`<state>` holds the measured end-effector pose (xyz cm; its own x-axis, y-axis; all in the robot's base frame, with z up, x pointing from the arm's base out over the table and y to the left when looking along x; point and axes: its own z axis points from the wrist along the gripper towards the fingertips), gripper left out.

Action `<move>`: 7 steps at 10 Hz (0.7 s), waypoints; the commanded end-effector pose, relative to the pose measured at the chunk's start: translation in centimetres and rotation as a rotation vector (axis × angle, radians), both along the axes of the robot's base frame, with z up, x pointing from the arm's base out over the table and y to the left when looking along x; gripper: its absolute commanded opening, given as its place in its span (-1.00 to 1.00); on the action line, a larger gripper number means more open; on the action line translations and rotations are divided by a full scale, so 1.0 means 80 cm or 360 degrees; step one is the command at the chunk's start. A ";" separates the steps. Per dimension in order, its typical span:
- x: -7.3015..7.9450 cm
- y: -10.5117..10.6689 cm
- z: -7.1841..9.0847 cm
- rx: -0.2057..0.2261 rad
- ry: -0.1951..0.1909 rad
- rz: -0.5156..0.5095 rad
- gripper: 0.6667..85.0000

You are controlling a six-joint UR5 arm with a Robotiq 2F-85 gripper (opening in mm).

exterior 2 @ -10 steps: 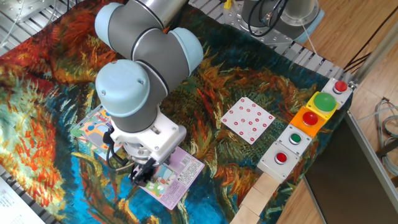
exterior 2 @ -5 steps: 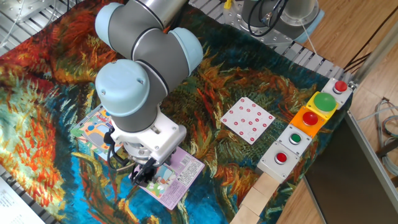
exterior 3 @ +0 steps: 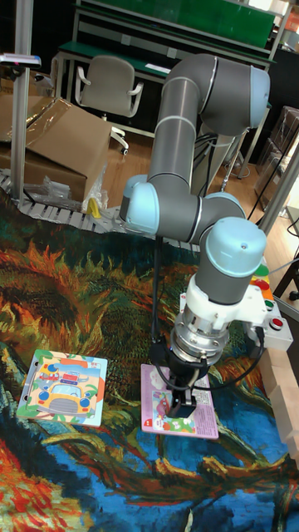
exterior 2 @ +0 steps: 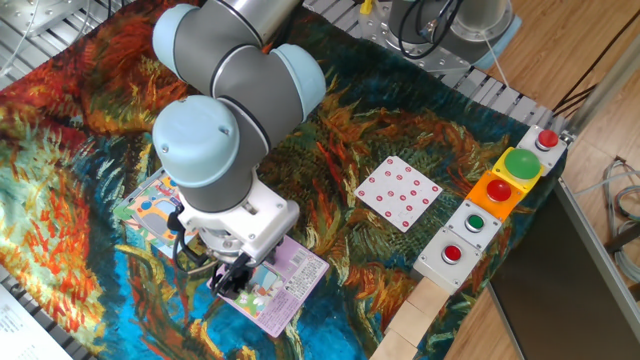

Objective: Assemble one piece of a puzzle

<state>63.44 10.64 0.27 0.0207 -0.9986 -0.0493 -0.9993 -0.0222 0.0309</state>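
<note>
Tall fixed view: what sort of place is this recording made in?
Probably a robotics lab or workshop: a grey-and-blue robot arm over a painting-print tablecloth, a green-topped workbench, an office chair and cardboard boxes behind.

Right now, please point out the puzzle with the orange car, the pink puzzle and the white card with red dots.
Car puzzle (exterior 3: 64,387): tall fixed view, on the orange car.
Pink puzzle (exterior 3: 158,408): tall fixed view, left part.
Dotted card (exterior 2: 399,192): fixed view, its centre.
</note>
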 end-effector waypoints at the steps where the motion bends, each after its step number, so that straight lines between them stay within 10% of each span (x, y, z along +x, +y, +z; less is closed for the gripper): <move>1: 0.000 -0.001 -0.002 0.0014 0.0003 -0.0014 0.28; 7: 0.000 0.003 -0.003 0.0026 0.0016 -0.0023 0.26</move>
<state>63.41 10.64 -0.08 0.0147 -0.9985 -0.0519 -0.9992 -0.0167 0.0377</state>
